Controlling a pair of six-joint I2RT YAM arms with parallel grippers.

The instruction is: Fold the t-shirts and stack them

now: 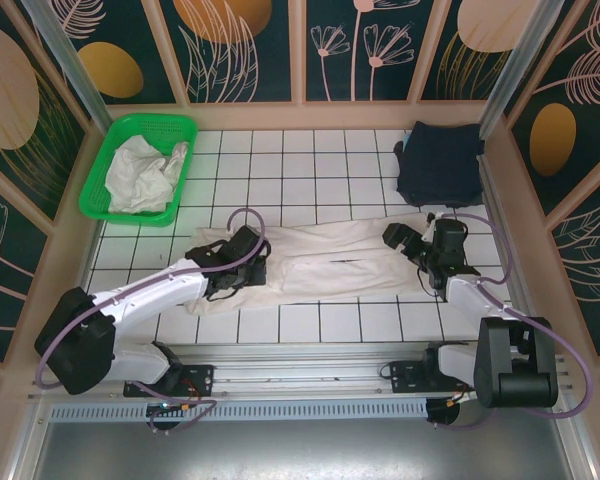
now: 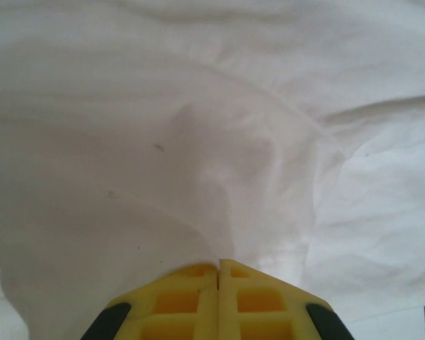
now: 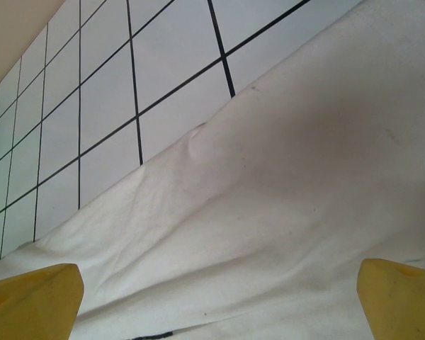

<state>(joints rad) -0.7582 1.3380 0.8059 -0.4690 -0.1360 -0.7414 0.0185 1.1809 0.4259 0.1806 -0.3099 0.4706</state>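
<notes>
- Yellow fingers of the left end effector [image 2: 218, 268] are pressed flat together with no gap. A ridge of pale fabric runs straight into their tips, so they appear to be pinching a fold of the off-white t-shirt [image 1: 320, 260].
- From the left wrist, wrinkled off-white cloth rises in soft folds above and on both sides of the closed fingers.
- From above, the left arm reaches in from the lower left, and its end effector sits on the left end of that shirt.
- The right end effector [image 3: 216, 301] is spread wide. Its two yellow fingertips [image 3: 32, 301] stand at opposite bottom corners of the right wrist view and grip nothing.
- Between and beyond those open fingers lies the same shirt's creased fabric, its edge crossing diagonally over white tiles.
- From above, the right end effector sits at the shirt's right end.
- The off-white t-shirt lies spread lengthwise across the middle of the surface [image 1: 310, 160], which is white tile with dark grid lines. It stretches between the two arms.
- A navy t-shirt [image 1: 440, 165] lies folded at the far right corner, apart from the pale one.
- A green mesh basket [image 1: 145, 120] stands at the far left corner and holds a crumpled off-white t-shirt [image 1: 145, 175].
</notes>
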